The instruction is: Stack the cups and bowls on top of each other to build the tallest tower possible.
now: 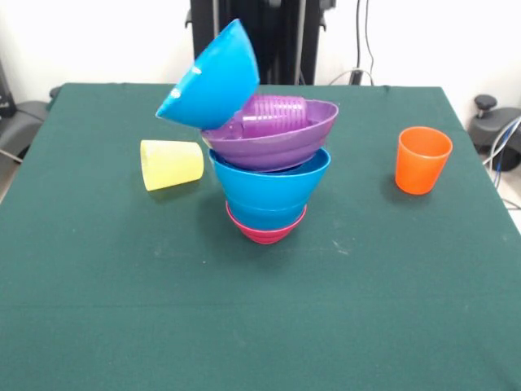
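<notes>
Surface: green cloth-covered table (122, 326), white wall behind, dark pedestal at 12 o'clock.
Tower: stands near the table's centre; magenta bowl (265, 232) at base, blue bowl (270, 189) seated in it, wide purple bowl (273, 147) above, tilted.
Purple cup (277, 114): lies on its side inside the purple bowl.
Top bowl: second blue bowl (213, 79), leaning steeply, its underside resting on the purple bowl's 9 o'clock edge.
Yellow cup (171, 164): on its side, at 9 o'clock of the tower, just beside it.
Orange cup (422, 160): upright, at 3 o'clock, well apart.
My hand: outside this view; I cannot tell its opening or hold.
</notes>
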Controlling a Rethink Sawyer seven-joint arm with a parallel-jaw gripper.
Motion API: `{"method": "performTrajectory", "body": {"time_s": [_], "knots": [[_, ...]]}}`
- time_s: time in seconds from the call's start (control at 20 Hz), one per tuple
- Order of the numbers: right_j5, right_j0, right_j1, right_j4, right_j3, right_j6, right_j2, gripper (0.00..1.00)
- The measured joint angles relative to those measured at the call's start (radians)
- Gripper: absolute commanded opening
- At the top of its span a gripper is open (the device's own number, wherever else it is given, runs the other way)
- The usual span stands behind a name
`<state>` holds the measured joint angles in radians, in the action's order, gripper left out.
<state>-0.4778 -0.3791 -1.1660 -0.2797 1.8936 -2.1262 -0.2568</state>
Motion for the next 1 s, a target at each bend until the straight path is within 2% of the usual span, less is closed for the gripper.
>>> {"method": "performTrajectory", "body": {"time_s": [0.3, 1.0], "knots": [[-0.002, 0.000, -0.047, 0.004, 0.000, 0.000, 0.000, 1.00], [-0.002, -0.004, -0.052, 0.004, 0.000, 0.000, 0.000, 1.00]]}}
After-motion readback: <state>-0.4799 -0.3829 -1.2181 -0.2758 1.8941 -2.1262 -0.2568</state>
